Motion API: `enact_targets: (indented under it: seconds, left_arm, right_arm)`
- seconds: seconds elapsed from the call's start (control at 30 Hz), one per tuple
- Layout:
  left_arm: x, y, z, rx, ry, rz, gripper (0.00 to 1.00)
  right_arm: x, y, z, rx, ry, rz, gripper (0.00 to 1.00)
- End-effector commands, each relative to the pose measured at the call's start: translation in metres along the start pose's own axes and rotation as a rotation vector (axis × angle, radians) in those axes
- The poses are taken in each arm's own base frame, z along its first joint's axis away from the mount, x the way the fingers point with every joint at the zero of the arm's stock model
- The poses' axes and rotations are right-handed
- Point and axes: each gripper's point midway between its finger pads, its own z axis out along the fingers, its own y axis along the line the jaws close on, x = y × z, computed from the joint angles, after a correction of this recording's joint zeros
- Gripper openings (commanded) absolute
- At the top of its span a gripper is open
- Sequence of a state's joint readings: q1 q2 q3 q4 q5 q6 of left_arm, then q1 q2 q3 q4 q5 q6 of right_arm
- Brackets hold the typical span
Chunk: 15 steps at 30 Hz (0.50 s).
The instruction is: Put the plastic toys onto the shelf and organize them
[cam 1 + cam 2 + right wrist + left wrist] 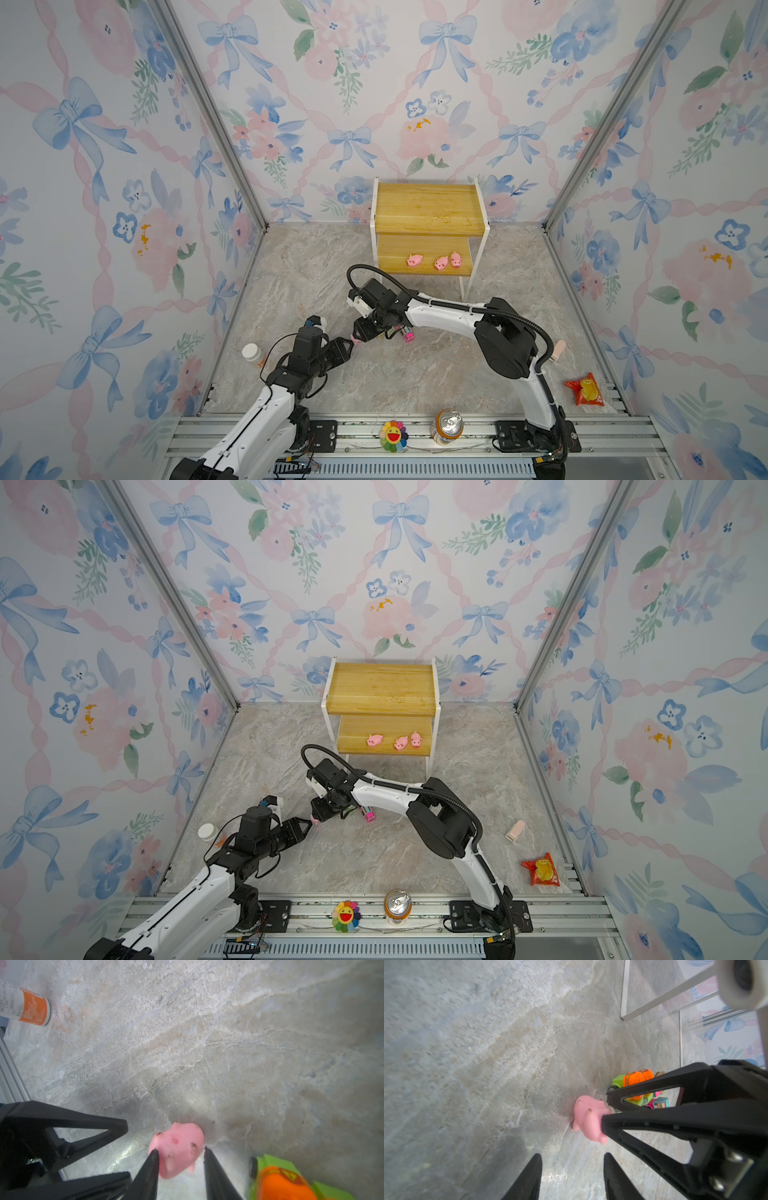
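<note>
Pig [588, 1120] beside trucks [633, 1080], shelf [428, 208] beyond

The shelf [430, 208] stood at the middle back of the tabletop [316, 257]. Three pigs [441, 262] sat on its lower board, near the front edge. A fourth pig [588, 1119] lay on the tabletop before the shelf, leftward, between the fingers of the right tool [180, 1152], with the trucks [636, 1084] just right of it.

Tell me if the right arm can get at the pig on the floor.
Probably yes. The right hand has a finger on each side of the pig, and nothing covers it. The left hand sits close by, open, but not between them.
</note>
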<state>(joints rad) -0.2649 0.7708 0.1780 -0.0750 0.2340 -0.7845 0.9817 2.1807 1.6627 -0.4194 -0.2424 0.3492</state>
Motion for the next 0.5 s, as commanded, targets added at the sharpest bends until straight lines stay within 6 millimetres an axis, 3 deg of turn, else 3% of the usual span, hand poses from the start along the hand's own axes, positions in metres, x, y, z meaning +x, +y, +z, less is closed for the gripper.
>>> enact_targets:
  seconds: [0.0,0.47]
  left_arm:
    - [0.0005,-0.0007,0.0002,0.013,0.002,0.019,0.49]
    - [-0.0022,0.0045,-0.0005,0.003,-0.010,0.001,0.49]
  right_arm:
    - [0.0030,-0.0220,0.0104,0.076,0.028,0.029,0.38]
    - [-0.0041,-0.0238,0.0025,0.111,-0.005,-0.024,0.50]
